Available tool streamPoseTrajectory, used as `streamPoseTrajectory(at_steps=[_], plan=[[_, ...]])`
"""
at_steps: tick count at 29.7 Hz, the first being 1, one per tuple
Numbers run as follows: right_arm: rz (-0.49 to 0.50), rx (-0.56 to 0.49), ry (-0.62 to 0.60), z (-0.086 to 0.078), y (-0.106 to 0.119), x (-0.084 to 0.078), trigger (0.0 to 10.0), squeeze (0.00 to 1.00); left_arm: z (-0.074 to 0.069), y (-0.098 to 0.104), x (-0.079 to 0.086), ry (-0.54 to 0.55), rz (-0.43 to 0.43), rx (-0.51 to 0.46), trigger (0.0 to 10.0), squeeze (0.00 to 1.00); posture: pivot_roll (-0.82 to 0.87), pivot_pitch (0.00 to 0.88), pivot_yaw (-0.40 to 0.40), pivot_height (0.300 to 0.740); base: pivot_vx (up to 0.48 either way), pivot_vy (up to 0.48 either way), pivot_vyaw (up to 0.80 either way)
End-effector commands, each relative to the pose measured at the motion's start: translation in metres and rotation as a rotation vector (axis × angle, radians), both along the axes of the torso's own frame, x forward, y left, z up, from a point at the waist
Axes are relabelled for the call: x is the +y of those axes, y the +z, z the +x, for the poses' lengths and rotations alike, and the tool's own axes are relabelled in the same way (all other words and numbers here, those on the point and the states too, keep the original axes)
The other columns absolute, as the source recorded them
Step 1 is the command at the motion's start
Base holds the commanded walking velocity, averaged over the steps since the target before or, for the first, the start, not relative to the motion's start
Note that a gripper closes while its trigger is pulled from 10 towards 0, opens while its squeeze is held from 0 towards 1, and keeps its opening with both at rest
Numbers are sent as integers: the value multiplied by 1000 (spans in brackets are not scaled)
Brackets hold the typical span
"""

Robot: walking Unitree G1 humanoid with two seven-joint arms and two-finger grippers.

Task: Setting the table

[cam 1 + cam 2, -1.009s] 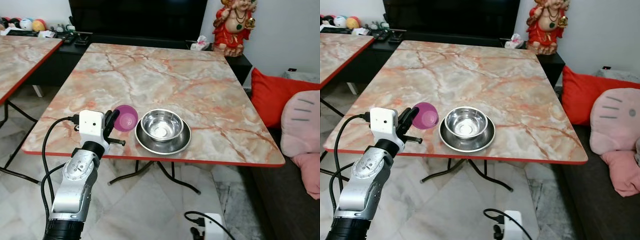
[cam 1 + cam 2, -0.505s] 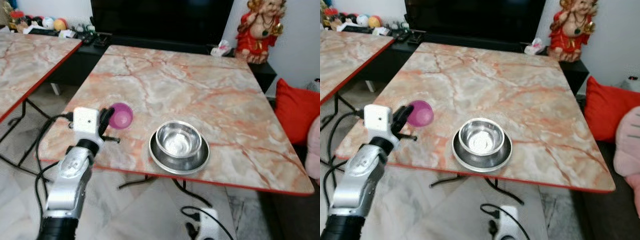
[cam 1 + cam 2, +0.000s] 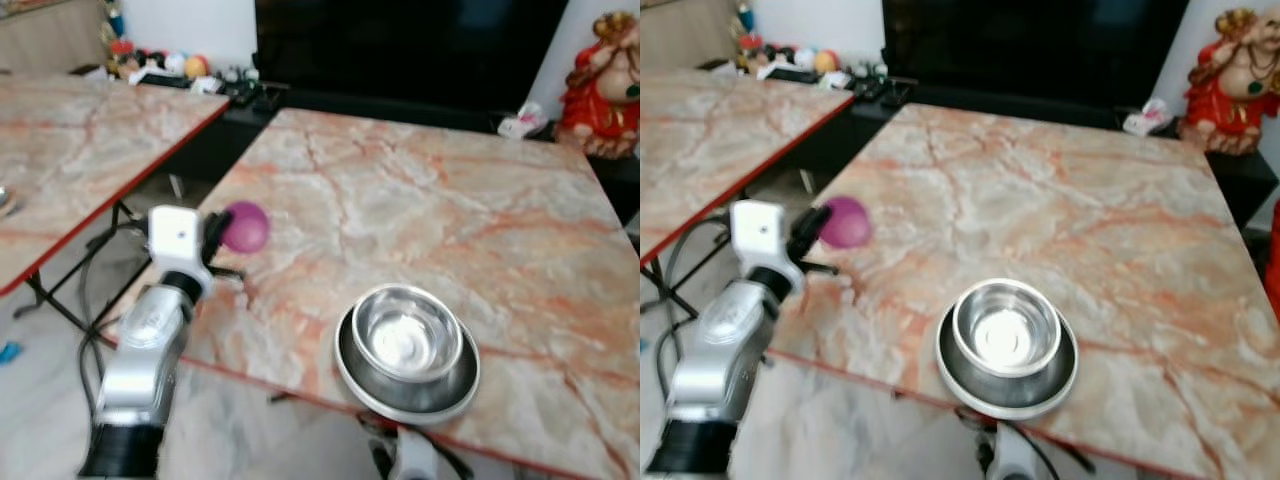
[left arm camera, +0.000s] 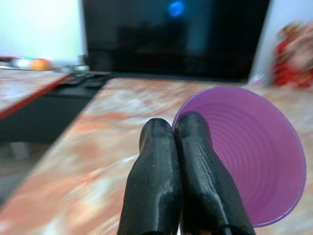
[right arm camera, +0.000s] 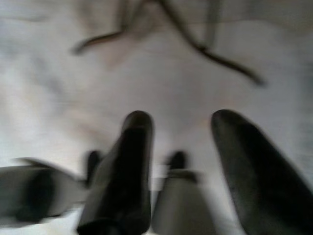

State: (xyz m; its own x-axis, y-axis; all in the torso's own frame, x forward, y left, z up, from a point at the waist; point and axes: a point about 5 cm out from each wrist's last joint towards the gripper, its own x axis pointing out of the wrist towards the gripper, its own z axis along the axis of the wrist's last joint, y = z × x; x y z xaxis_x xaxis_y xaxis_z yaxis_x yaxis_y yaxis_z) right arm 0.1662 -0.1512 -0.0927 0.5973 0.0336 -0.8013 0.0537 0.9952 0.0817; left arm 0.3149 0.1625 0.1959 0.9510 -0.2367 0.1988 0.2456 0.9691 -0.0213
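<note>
A purple plastic cup (image 3: 245,226) hangs on its side above the near left part of the marble table (image 3: 430,190). My left gripper (image 3: 215,235) is shut on the cup's rim; in the left wrist view the two black fingers (image 4: 161,166) pinch the wall of the cup (image 4: 254,156), whose mouth faces the camera. A steel bowl (image 3: 407,335) sits in a steel plate (image 3: 362,388) near the table's front edge, well to the right of the cup. My right gripper (image 5: 183,122) is open over pale floor, and its view is blurred.
A second marble table (image 3: 80,130) stands to the left across a narrow gap. A dark TV (image 3: 400,50) and a low cabinet with small items (image 3: 190,75) stand behind. A red statue (image 3: 605,85) stands at the far right. Black table legs (image 3: 60,300) and cables cross the floor.
The camera has swung left, so the scene has shifted right. The left gripper has carried the purple cup from beside the steel bowl toward the table's left edge.
</note>
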Motion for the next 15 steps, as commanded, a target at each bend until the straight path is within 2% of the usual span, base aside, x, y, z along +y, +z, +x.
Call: streamPoseTrajectory(at_steps=[1,4,5,7,8,11,15], plan=[[16,-11,7,2,1,1,10000,0,-1,5,-2,-53,-28,9,10000,0,189,0,-58,740,0,0,0],[13,-12,4,1,1,-3,10000,0,-3,6,-10,-143,-15,21,10000,0,186,0,-62,740,0,0,0],[13,-12,4,1,1,-3,10000,0,-3,6,-10,-143,-15,21,10000,0,186,0,-62,740,0,0,0],[11,-13,-2,1,1,-4,10000,0,-5,7,-20,-230,13,36,10000,0,183,0,-63,740,0,0,0],[13,-12,0,1,1,4,10000,0,-7,5,-25,-268,20,50,10000,0,183,0,-63,740,0,0,0],[25,-9,0,0,0,19,10000,0,-8,-3,-28,-272,47,86,10000,0,181,0,-63,740,0,0,0],[28,-8,-27,0,0,22,10000,0,-8,-12,-26,-256,70,118,10000,0,169,0,-51,740,0,0,0]])
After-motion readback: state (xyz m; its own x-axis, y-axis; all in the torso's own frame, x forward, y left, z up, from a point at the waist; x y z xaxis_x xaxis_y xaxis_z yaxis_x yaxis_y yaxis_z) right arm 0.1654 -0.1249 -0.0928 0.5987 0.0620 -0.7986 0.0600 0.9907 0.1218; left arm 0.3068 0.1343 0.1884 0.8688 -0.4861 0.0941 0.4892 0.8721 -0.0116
